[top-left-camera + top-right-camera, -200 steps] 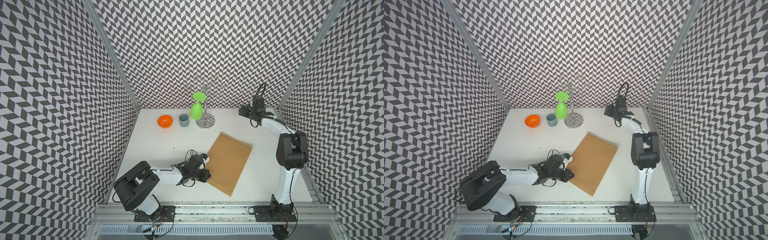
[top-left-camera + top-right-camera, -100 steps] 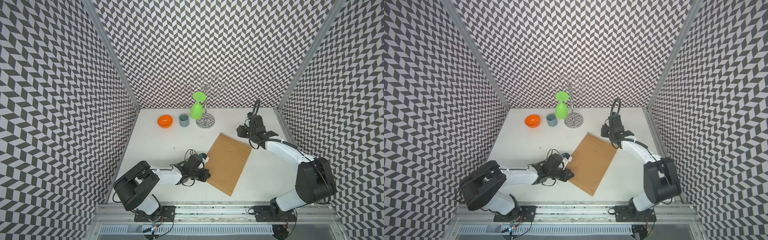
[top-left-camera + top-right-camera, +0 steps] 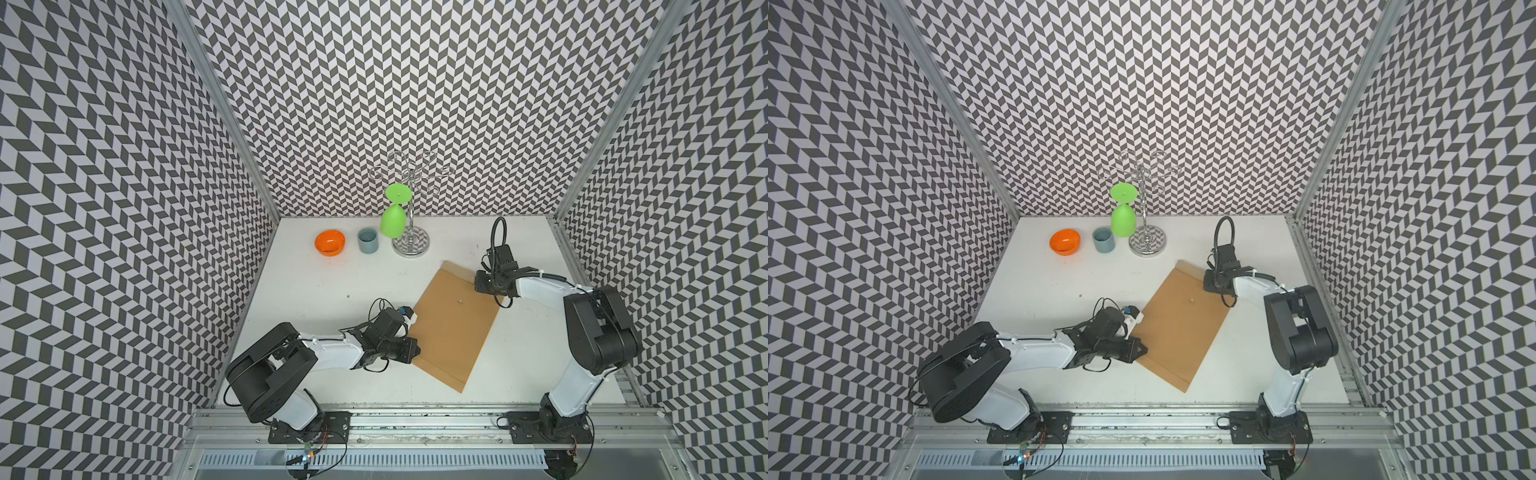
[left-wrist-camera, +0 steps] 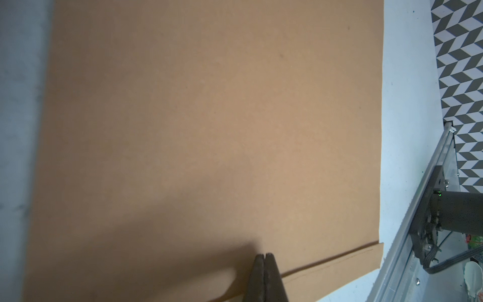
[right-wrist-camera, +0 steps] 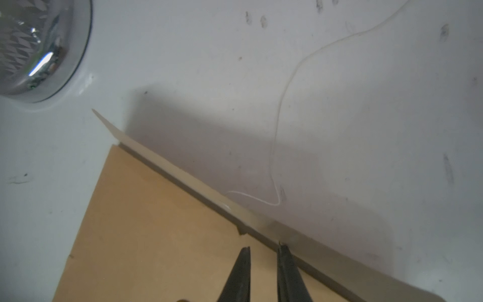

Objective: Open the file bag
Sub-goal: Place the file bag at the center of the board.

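The large flat brown kraft-paper file bag (image 3: 453,328) lies askew on the middle-right of the white tabletop (image 3: 332,299), its flap end toward the far right. The thin white string (image 5: 277,146) trails loose on the table beyond the pale flap (image 5: 183,177), which stands partly raised, and the small round button (image 3: 459,298) is bare. So the unwinding looks done, and the step in hand is turning the flap back.

The left gripper (image 3: 413,351), jaws pressed together, bears on the bag's near-left edge, apparently pinning it. The right gripper (image 5: 264,249) sits near the flap's middle, jaws a narrow gap apart, one tip at the fold, nothing discernibly between them.

The next move probably calls for catching the flap's thin edge alone and swinging it away toward the far side while the left arm holds the bag down.

Along the far edge stand a shallow orange bowl (image 3: 329,242), a grey-blue cup (image 3: 368,240) and a chrome stemware rack (image 3: 410,245) with a green plastic goblet (image 3: 392,220) hanging inverted. Black-and-white chevron walls (image 3: 124,208) enclose the cell.
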{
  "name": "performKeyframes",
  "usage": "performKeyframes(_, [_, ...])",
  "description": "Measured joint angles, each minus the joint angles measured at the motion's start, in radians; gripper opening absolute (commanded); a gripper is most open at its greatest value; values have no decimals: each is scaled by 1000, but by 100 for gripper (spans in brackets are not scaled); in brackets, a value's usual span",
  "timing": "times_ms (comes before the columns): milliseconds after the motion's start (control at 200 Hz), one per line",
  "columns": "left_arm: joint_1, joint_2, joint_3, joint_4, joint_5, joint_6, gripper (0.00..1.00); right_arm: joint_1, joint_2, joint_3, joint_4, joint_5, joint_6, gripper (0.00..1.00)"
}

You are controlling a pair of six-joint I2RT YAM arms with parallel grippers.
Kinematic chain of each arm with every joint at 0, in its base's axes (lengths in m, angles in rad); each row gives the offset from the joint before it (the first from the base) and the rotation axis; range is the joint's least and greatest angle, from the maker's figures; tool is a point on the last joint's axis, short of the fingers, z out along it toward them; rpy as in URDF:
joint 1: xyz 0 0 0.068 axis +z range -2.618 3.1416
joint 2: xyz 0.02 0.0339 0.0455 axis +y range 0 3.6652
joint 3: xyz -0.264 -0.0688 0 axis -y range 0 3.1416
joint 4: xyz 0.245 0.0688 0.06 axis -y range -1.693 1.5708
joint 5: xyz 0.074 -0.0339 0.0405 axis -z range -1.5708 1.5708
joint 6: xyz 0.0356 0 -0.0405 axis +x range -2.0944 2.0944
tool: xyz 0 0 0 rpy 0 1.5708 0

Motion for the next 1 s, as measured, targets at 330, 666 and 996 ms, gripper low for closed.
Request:
performKeyframes(330, [0,-13,-12,-4,0,0,0,-35,152,131,27,27,-11,18])
performKeyframes(666, [0,-64,-24,-24,-1,-4,9,1,199,182,57,20,-30,18])
performKeyframes(996, [8,-77,-24,-39,-16,-5,22,30,196,312,-71,62,-46,64])
